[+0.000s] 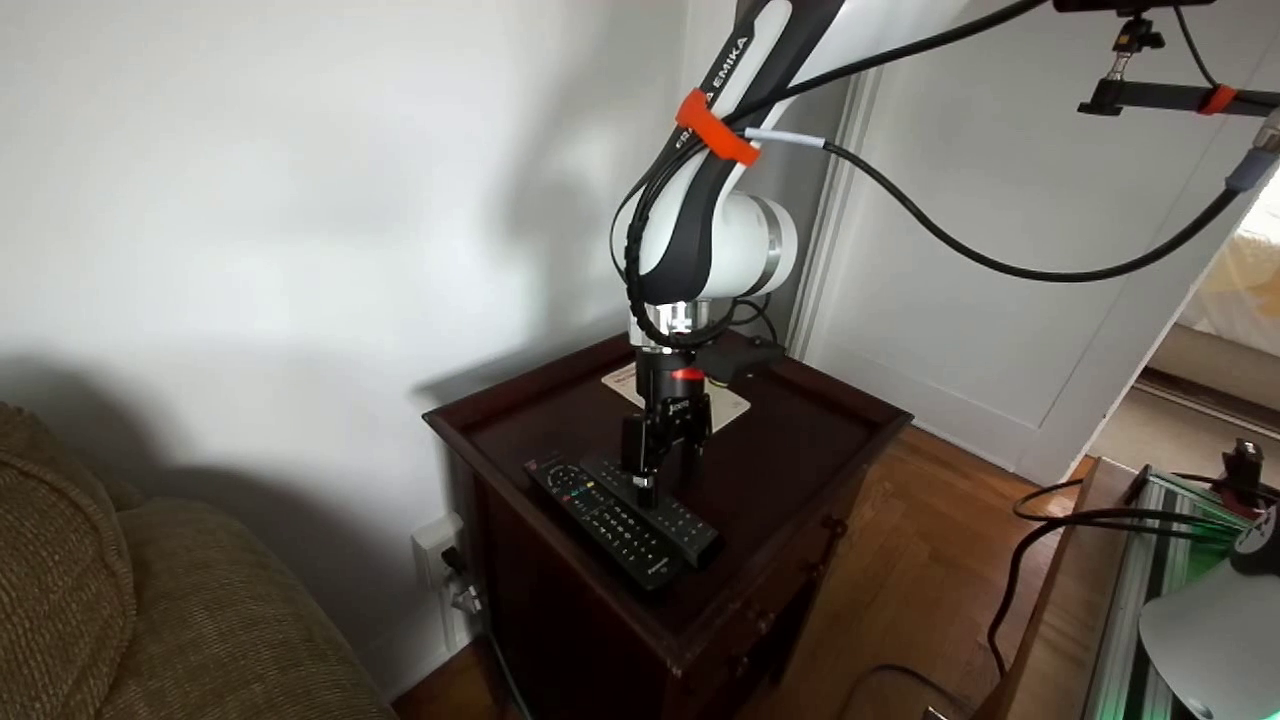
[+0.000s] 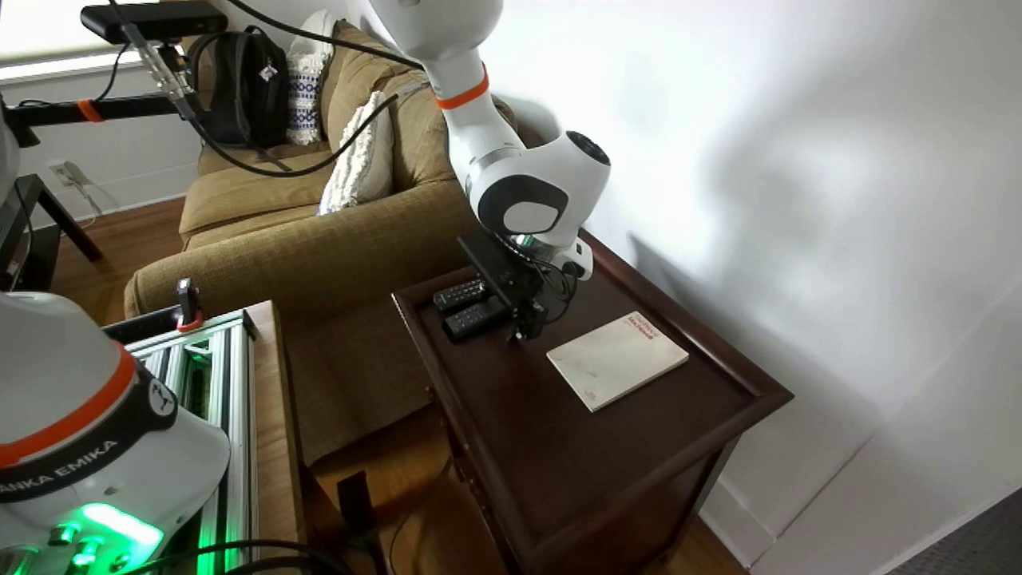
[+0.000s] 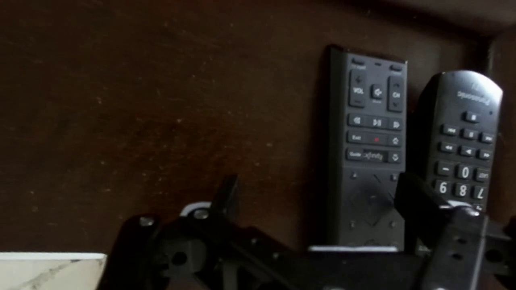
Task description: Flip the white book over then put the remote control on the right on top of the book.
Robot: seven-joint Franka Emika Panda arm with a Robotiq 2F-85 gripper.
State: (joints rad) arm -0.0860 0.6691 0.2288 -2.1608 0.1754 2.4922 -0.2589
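White book lies flat, black remote face-up.

brown sofa | black backpack on it | fringed pillow | dark nightstand

- I make out a dark red-brown wooden side table, raised rim around the top, knobs on one side.
- White book lies flat on it, red lettering facing up, too small for me to read.
- Panasonic remote, black, buttons up, near the rim, well apart from the book.
- Xfinity remote, also black, buttons up, just beside it, on the side toward the book.
- Wrist view gives me pale specks on the wood.
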